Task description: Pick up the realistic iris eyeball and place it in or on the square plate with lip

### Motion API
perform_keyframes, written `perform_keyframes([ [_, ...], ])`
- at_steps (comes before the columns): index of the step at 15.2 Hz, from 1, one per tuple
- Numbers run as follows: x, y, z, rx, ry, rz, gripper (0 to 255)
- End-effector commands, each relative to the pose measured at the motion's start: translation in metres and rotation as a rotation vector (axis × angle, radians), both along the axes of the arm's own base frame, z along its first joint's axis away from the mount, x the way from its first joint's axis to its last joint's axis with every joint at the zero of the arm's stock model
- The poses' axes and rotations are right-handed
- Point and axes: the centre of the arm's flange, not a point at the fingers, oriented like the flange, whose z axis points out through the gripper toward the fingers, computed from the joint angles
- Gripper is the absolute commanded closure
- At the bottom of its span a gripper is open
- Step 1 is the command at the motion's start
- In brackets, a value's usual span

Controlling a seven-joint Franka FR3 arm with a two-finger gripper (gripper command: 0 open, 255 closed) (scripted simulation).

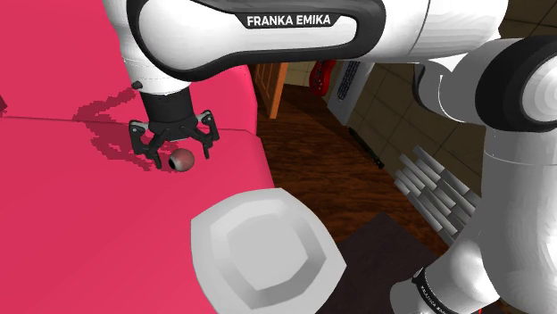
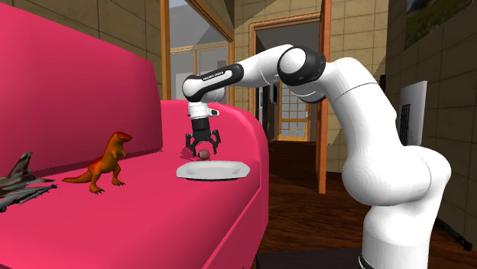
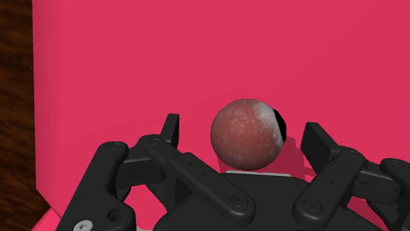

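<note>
The eyeball [image 3: 246, 134] is a reddish, mottled ball with a pale patch and a dark spot on one side. It rests on the pink sofa seat [image 1: 71, 223]. My black gripper [image 3: 244, 139] hangs straight over it, open, with one finger [image 3: 171, 128] on each side and a gap between both fingers and the ball. From the shoulder view, the gripper [image 1: 178, 150] is just above the eyeball [image 1: 182, 161]. The square plate with lip [image 1: 263, 254] is pale grey and lies on the seat near its front edge, a short way nearer the stand. The plate [image 2: 212, 170] sits just in front of the eyeball [image 2: 205, 154].
The pink backrest [image 2: 69, 84] rises behind the seat. An orange dinosaur toy [image 2: 103, 162] and a grey jet model [image 2: 19, 179] stand further along the sofa at the second exterior view's left. Beyond the seat's edge the dark wooden floor [image 1: 330, 169] drops away.
</note>
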Motion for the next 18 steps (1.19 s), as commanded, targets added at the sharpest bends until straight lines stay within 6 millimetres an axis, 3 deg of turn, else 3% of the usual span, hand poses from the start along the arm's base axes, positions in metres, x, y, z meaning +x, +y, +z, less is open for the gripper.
perform_keyframes([
  [1, 0.0, 0.0, 0.0, 0.0, 0.0, 0.0, 0],
  [2, 0.0, 0.0, 0.0, 0.0, 0.0, 0.0, 255],
  [11, 0.0, 0.0, 0.0, 0.0, 0.0, 0.0, 255],
  [18, 0.0, 0.0, 0.037, 0.0, 0.0, 0.0, 255],
])
